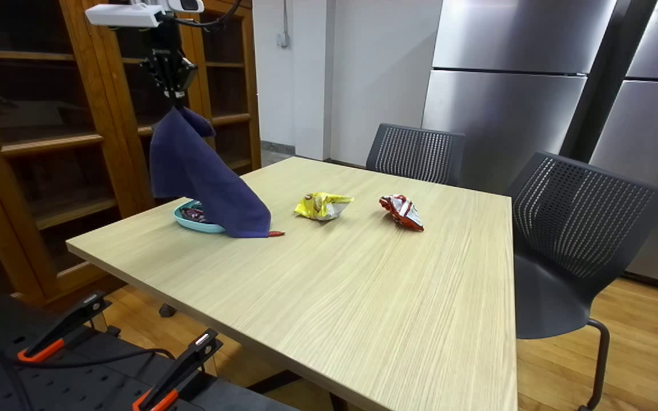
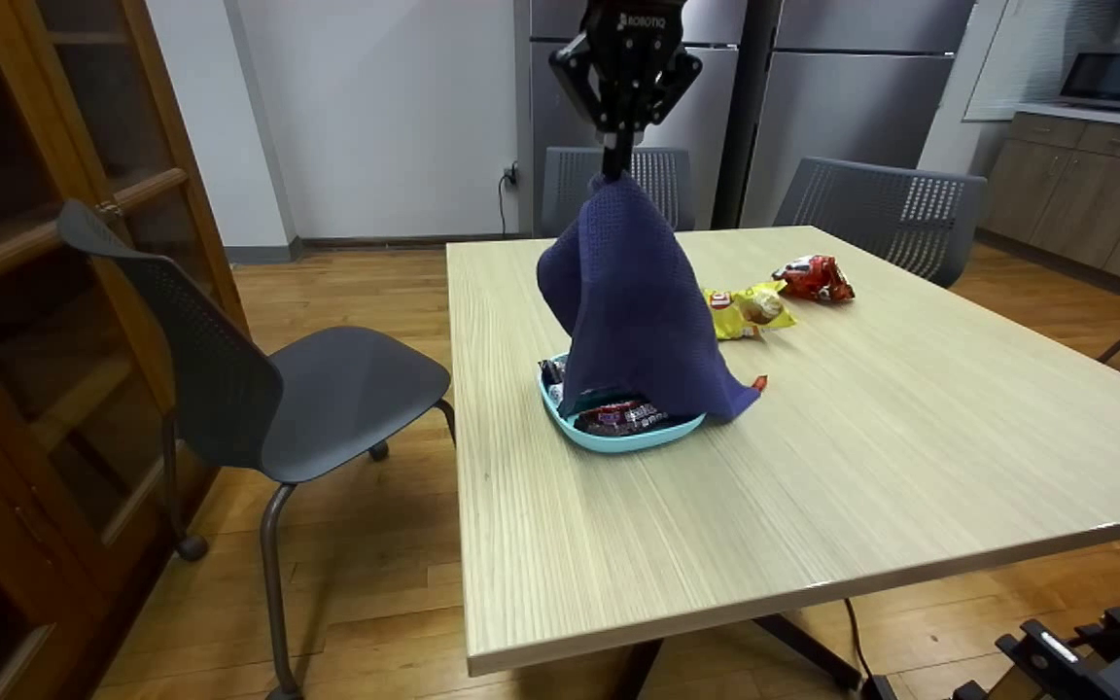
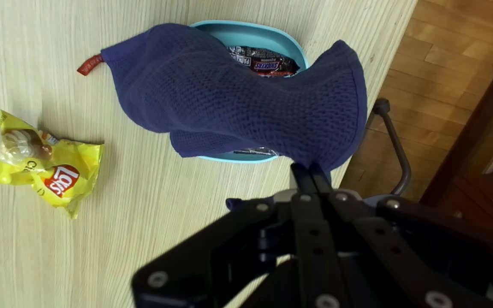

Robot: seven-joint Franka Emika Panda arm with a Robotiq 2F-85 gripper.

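1. One black claw (image 3: 309, 173) has its jaws pinched together on a dark-blue, waffle-textured fabric cloth (image 3: 238, 94).
2. That cloth hangs over a rounded turquoise bowl (image 3: 261, 36) of dark-wrapped candy bars (image 3: 268, 64) on the pale wood-grain table (image 3: 122, 235).
3. From the bowl in the wrist view, a yellow foil chip bag (image 3: 64, 175) lies at 8 o'clock.
4. In an exterior view, a red-and-silver foil bag (image 1: 402, 211) sits at 3 o'clock from the yellow one.

Yellow Lay's bag (image 3: 54, 164) near a red packet (image 2: 816, 279), grey chair (image 2: 857, 214) beyond
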